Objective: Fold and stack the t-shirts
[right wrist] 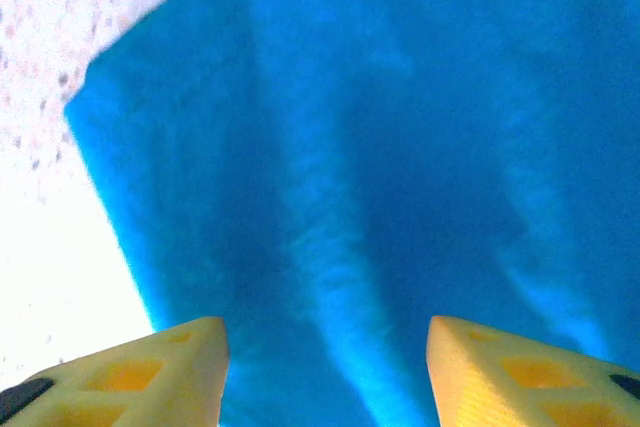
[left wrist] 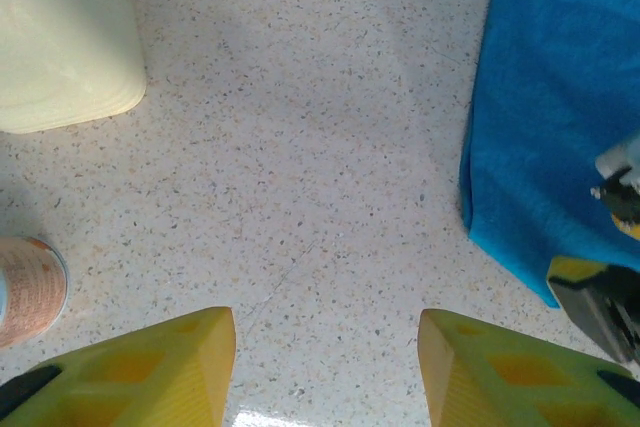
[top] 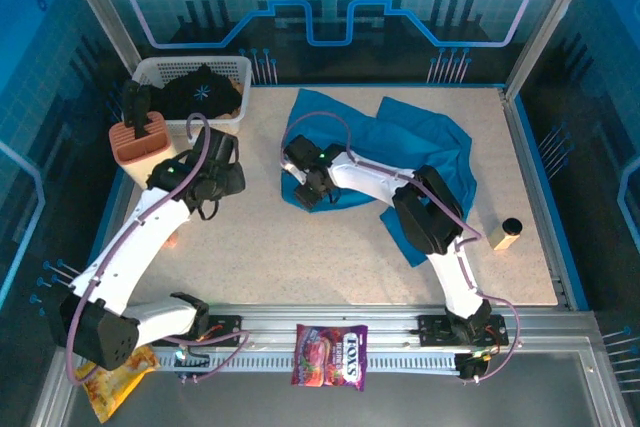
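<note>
From above, your teal t-shirt (top: pixel 430 152) lies rumpled and partly doubled over on the middle-right of the worktop (top: pixel 300 257). The black t-shirt (top: pixel 205 92) sits in the white basket (top: pixel 190 63) at the far left. The right end effector (top: pixel 305 185) is over the teal shirt's near-left corner, and the left end effector (top: pixel 228 182) is over bare surface just beside it. If you fold now, you will likely trap those wrinkles, because the cloth is not flat.

In the left wrist view, the left end effector (left wrist: pixel 327 362) is spread with nothing between its fingers. The shirt's edge (left wrist: pixel 540 127) lies off to the right. Close here and you grab nothing. The other arm's hardware shows at the right border, so a reach sideways could knock the two arms together.

In the right wrist view, the right end effector (right wrist: pixel 327 367) is spread above ridged teal cloth (right wrist: pixel 380 147). A pinch here may catch a ridge or two layers and drag the whole shirt.
</note>
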### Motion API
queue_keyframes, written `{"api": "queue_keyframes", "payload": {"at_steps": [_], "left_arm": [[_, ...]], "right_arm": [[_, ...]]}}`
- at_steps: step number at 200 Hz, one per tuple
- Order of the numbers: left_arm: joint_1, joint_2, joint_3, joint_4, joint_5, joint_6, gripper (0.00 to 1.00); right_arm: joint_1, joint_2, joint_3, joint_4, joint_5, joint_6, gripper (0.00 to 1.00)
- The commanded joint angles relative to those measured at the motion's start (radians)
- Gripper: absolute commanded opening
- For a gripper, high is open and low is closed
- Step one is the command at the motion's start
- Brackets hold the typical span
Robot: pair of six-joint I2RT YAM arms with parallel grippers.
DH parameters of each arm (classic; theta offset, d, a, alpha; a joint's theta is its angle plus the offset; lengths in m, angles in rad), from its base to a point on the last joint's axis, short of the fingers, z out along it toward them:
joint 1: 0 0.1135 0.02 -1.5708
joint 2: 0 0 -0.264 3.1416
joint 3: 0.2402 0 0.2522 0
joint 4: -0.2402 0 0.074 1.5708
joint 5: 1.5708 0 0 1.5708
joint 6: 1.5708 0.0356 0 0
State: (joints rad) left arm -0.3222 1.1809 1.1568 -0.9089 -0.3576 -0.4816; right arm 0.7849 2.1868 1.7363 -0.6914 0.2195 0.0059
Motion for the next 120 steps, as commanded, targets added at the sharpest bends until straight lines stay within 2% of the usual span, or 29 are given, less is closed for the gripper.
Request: {"api": "queue_keyframes", "payload": {"at_steps": [1,25,37,75,120], "left_arm": [[0.014,-0.023,-0.019,-0.037,0.018,-0.014,0.53],[0.015,-0.027,-0.013,-0.038,0.032,-0.014,0.53],[0.016,-0.027,-0.011,-0.037,0.037,-0.013,0.53],[0.017,-0.034,-0.005,-0.05,0.042,-0.011,0.53],[0.017,-0.036,0.015,-0.071,0.06,-0.008,0.54]], "right_arm": [[-0.025,0.069,0.049,-0.045,-0.021,-0.011,0.53],[-0.04,0.116,0.088,-0.06,-0.042,-0.003,0.44],[-0.051,0.125,0.099,-0.062,-0.073,0.011,0.36],[-0.079,0.039,0.088,-0.064,-0.156,0.07,0.0],[-0.123,-0.088,0.128,-0.124,-0.232,0.119,0.0]]}}
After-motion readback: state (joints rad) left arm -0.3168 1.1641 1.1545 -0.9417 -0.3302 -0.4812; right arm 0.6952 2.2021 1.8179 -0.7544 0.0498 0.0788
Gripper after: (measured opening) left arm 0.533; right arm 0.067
